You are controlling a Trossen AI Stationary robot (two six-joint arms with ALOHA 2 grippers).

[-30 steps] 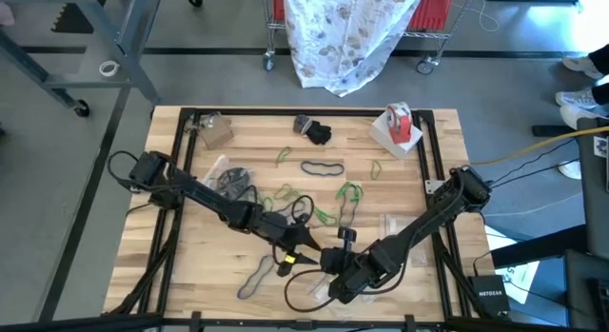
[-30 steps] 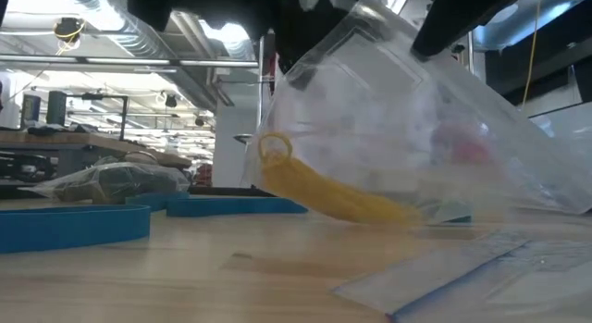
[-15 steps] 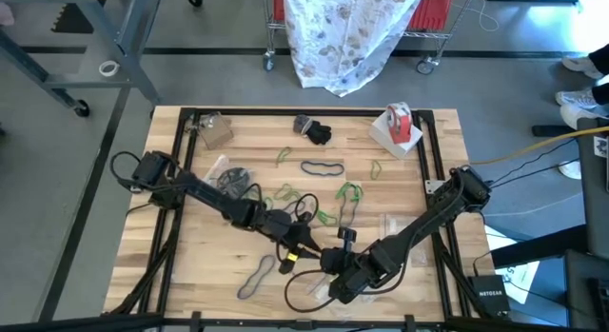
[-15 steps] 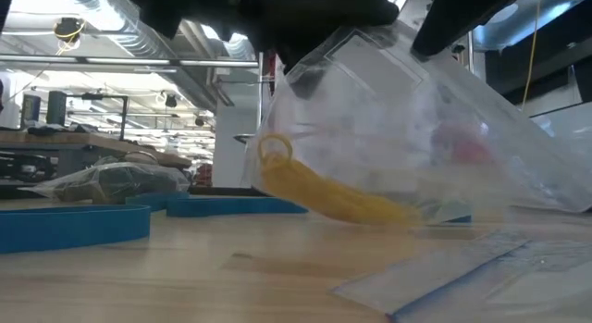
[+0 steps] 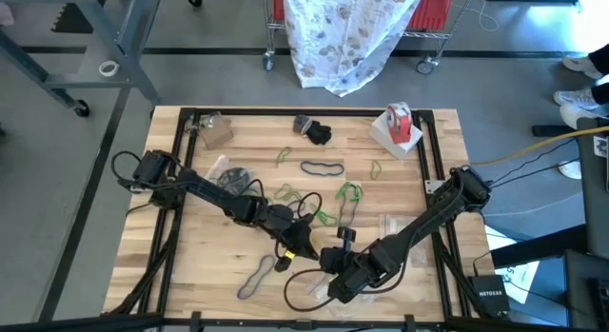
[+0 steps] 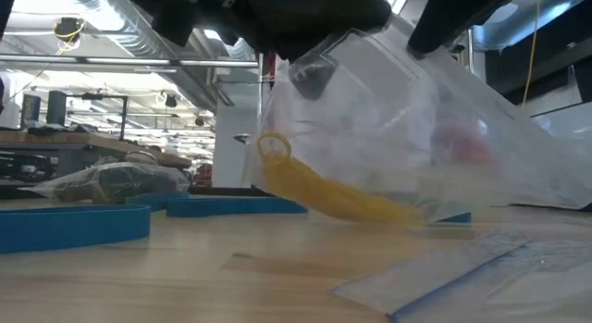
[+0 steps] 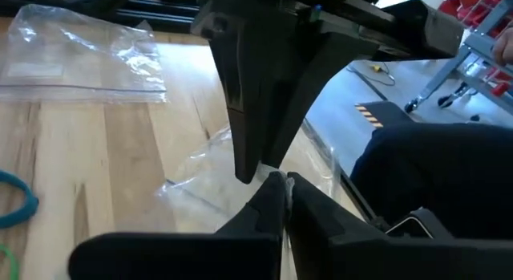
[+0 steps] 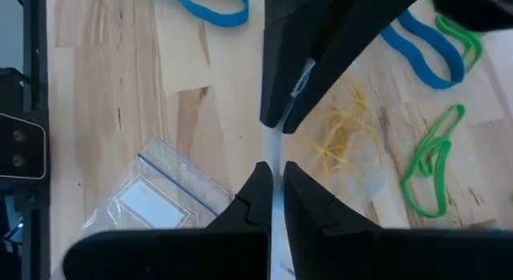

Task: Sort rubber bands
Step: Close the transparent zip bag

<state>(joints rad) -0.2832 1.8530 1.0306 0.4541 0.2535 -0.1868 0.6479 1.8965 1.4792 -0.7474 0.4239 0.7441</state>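
A clear plastic bag (image 6: 416,147) stands raised near the table's front middle, with yellow rubber bands (image 6: 324,195) bunched in its low end. My left gripper (image 5: 303,246) and my right gripper (image 5: 329,262) meet at the bag's top, both shut on it. The right wrist view shows the yellow bands (image 8: 341,140) through the film. Loose rubber bands lie flat on the wood: blue (image 8: 425,47), green (image 8: 437,164), a dark one (image 5: 322,167) and a grey one (image 5: 255,275). My left gripper pinches the bag's upper edge (image 7: 317,156) between its two fingers, coming in nearly level from the table's left. The bag hangs below, its low end on the table. My right gripper pinches the same upper edge (image 8: 272,148) right beside the left fingers (image 8: 276,87), slanting down from the table's right. The film runs taut between the two grips; the bag's bottom rests on the wood.
A second clear bag (image 8: 160,200) lies flat near the front right, and another bag holding dark bands (image 5: 233,180) lies at the left. A red-and-white tape roll (image 5: 400,123), a black object (image 5: 314,132) and a brown piece (image 5: 214,130) sit along the far edge.
My left gripper has shut on the bag's upper edge next to my right gripper, turning a little as it did. The bag and the yellow bands have stayed about where they were.
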